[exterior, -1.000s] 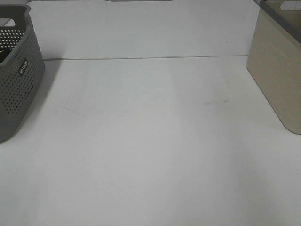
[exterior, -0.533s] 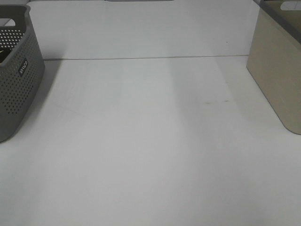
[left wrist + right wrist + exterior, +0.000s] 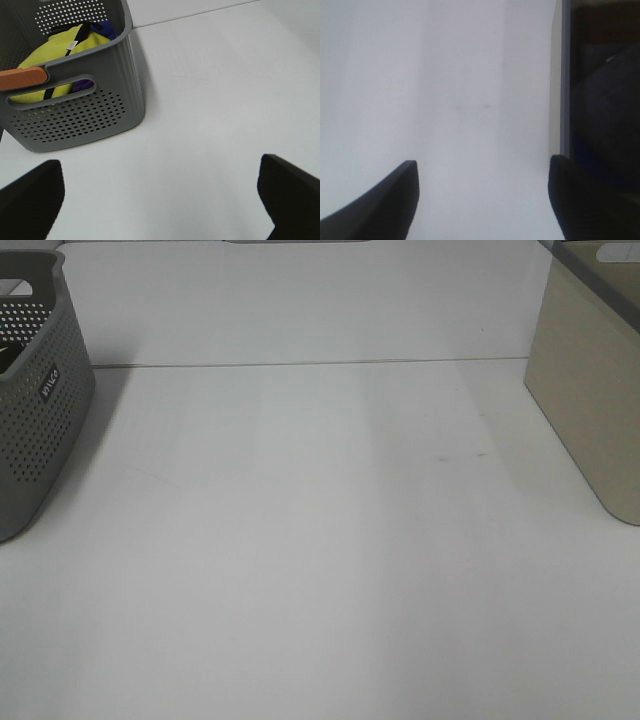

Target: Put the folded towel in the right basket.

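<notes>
Exterior high view: white table (image 3: pixel 320 560) with a grey perforated basket (image 3: pixel 35 410) at the left edge and a beige basket (image 3: pixel 590 390) at the right edge; neither arm shows here; left gripper (image 3: pixel 160 195) spread wide, empty, above the table beside the grey basket, which holds yellow and purple cloth (image 3: pixel 60 47); right gripper (image 3: pixel 482 195) partly open, empty, next to the beige basket's rim; something dark lies inside, folded towel cannot be made out.

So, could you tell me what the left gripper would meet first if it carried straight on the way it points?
Probably the bare table. The open left gripper points at white surface beside the grey basket, which sits off to one side of its line; depth is unclear.
</notes>
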Controlling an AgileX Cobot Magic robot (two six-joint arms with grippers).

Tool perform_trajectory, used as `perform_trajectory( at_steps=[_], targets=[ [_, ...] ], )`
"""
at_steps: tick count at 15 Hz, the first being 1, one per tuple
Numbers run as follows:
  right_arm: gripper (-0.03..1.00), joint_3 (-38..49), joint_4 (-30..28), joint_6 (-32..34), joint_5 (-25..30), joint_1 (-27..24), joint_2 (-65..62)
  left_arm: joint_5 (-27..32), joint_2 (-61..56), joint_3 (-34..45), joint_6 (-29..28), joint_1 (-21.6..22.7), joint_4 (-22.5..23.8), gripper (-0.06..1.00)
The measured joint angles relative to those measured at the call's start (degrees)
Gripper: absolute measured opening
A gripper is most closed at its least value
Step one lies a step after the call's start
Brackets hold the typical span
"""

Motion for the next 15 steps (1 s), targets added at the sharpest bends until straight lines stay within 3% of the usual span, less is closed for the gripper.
perform_trajectory(
  at_steps=[5,10,12,15],
  targets=[
    [0.67,26.4,-1.4,1.1,-0.2,0.0,-14.8,0.0,0.0,0.0,0.0,0.0,0.0,0.99],
    [0.67,55.5,-4.9,2.3,-4.2,0.0,-32.9,0.0,0.0,0.0,0.0,0.0,0.0,0.99],
    [0.67,61.8,-5.0,2.3,-4.6,0.0,-41.0,0.0,0.0,0.0,0.0,0.0,0.0,0.99],
    [0.67,64.7,-5.1,2.3,-5.0,0.0,-55.6,0.0,0.0,0.0,0.0,0.0,0.0,0.99]
  ],
)
